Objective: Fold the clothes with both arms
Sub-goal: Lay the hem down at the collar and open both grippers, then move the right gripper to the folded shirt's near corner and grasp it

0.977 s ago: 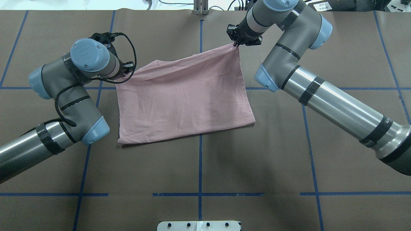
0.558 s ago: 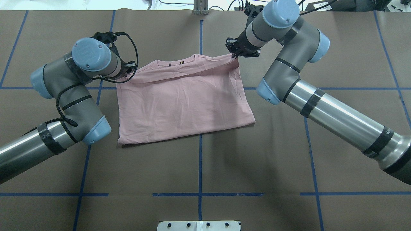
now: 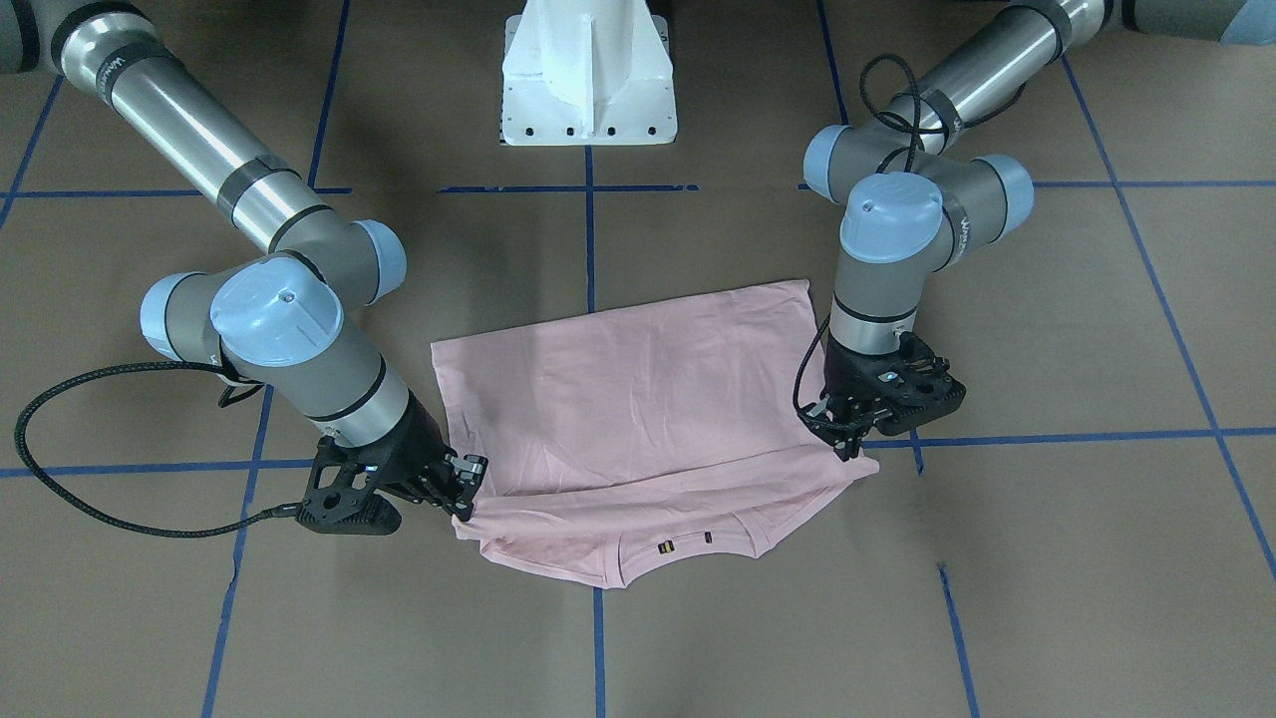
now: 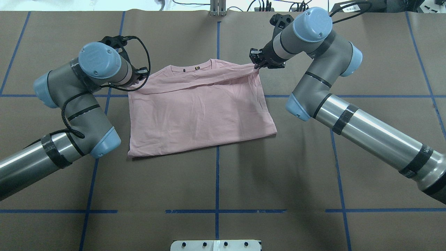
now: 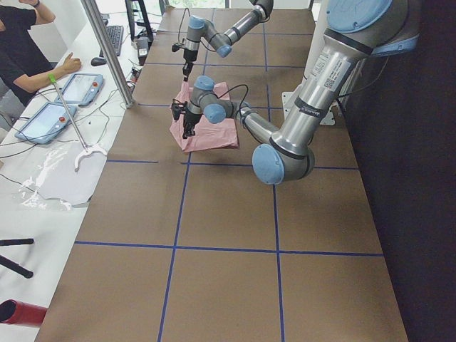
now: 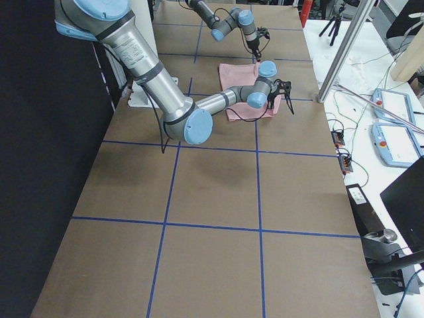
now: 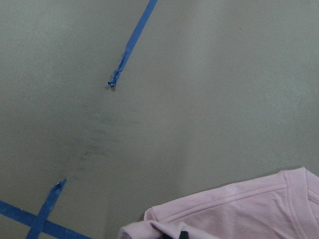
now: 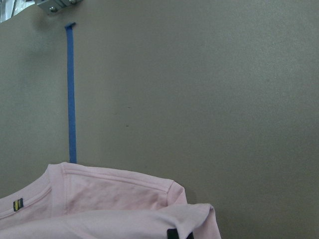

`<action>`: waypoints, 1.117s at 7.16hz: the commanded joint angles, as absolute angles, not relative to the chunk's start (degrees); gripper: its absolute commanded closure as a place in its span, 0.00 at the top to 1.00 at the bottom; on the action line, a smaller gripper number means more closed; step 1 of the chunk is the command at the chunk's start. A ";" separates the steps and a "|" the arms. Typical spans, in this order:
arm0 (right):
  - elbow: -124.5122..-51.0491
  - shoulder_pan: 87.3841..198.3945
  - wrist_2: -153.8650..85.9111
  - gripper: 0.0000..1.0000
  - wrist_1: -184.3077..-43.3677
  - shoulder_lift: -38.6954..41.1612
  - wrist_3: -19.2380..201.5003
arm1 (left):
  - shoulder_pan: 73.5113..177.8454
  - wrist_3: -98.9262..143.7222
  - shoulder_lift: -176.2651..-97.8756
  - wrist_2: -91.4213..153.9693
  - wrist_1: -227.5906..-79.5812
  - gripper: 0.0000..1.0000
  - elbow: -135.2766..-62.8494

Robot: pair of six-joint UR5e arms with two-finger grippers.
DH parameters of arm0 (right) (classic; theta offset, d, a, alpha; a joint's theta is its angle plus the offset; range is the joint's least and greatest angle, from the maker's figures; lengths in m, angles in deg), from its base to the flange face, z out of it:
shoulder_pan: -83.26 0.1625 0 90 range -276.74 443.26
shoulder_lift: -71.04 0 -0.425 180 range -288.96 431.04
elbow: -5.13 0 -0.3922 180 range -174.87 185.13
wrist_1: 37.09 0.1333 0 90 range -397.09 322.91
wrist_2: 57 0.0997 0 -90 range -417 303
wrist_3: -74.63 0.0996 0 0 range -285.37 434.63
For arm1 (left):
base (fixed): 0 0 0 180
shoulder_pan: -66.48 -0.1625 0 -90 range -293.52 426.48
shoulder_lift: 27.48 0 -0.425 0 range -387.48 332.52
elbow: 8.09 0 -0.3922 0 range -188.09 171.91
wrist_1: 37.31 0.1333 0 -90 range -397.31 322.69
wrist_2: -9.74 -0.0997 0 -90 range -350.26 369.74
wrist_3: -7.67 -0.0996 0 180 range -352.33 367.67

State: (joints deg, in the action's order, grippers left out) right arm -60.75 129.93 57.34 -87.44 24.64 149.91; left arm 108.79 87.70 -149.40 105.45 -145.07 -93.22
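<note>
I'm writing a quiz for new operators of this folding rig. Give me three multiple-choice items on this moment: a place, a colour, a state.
1. Where is the T-shirt's neckline?
A. on the edge farthest from the base
B. on the edge nearest it
C. hidden
2. What colour are the tape lines?
A. red
B. blue
C. white
3. How are the left tool and right tool?
A. both open
B. one open
C. both shut on the T-shirt
Key: 1 A, the neckline lies opposite the base; 2 B, blue lines cross the table; 3 C, cloth bunches in each tool.
</note>
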 commanded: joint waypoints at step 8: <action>-86.51 122.49 55.44 1.00 -107.20 11.48 151.88 | 109.20 85.54 -148.68 112.57 -135.50 1.00 -112.48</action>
